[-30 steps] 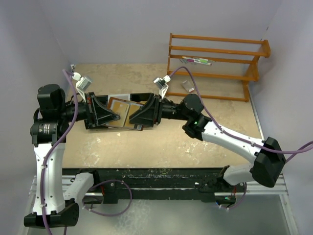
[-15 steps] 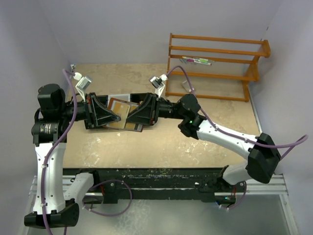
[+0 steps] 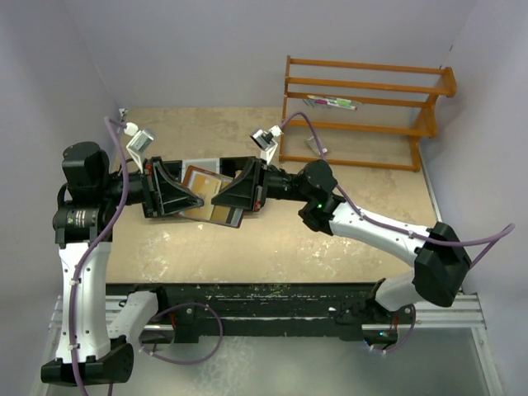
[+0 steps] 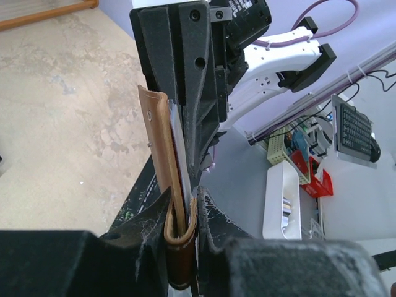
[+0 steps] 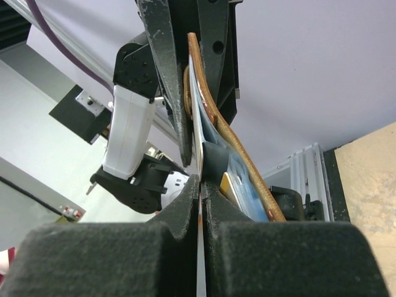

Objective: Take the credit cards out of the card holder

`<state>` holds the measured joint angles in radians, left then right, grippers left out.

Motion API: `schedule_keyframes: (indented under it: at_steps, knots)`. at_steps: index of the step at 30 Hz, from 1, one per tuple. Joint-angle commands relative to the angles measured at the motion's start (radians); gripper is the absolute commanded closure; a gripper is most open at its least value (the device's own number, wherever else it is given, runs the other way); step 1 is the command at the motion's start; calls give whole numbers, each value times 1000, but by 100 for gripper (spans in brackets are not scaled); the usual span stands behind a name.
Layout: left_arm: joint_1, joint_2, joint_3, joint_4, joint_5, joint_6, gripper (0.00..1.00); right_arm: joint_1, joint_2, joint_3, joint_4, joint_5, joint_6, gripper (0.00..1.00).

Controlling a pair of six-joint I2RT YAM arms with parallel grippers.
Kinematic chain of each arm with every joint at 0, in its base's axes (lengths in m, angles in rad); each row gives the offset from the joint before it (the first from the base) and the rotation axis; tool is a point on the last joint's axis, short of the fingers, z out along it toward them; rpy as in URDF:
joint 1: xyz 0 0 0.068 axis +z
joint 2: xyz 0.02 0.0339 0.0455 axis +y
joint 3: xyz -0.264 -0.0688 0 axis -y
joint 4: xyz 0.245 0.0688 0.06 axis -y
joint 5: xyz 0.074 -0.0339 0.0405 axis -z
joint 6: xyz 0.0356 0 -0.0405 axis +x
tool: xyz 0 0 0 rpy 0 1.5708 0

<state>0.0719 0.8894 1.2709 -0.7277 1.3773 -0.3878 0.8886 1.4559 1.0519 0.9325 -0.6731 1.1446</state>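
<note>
The brown leather card holder (image 3: pixel 206 191) hangs in the air between my two grippers over the left middle of the table. My left gripper (image 3: pixel 191 200) holds its folded edge; the left wrist view shows the fold (image 4: pixel 179 238) pinched between the pads, with my gripper (image 4: pixel 189 213) around it. My right gripper (image 3: pixel 221 200) faces it from the right and is shut on the thin edge of a pale credit card (image 5: pixel 199 162), as my gripper (image 5: pixel 201 185) shows in the right wrist view. A light blue card (image 5: pixel 244 185) sits in the holder (image 5: pixel 230 137) beside it.
An orange wooden rack (image 3: pixel 363 107) stands at the back right with a small coloured item (image 3: pixel 332 102) on a shelf. A small grey-white piece (image 3: pixel 317 143) lies between its lower bars. Lilac walls close the left, back and right.
My right arm has shifted left, closer to the left gripper. The card holder between them has tilted and moved slightly left. The left arm has barely moved.
</note>
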Motion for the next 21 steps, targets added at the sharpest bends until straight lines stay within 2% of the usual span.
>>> schedule_keyframes:
  at_steps: [1,5,12,21]
  knots:
    - [3,-16,20,50,62,-34,76,1,-46,-20,59,-11,6,100]
    - [3,-21,18,80,86,-71,74,1,-59,-32,47,-10,-3,100]
    - [3,-34,15,127,97,-124,85,1,-82,-72,44,-17,-6,100]
    - [3,-52,-2,199,95,-196,89,-3,-125,-133,52,-4,-10,100]
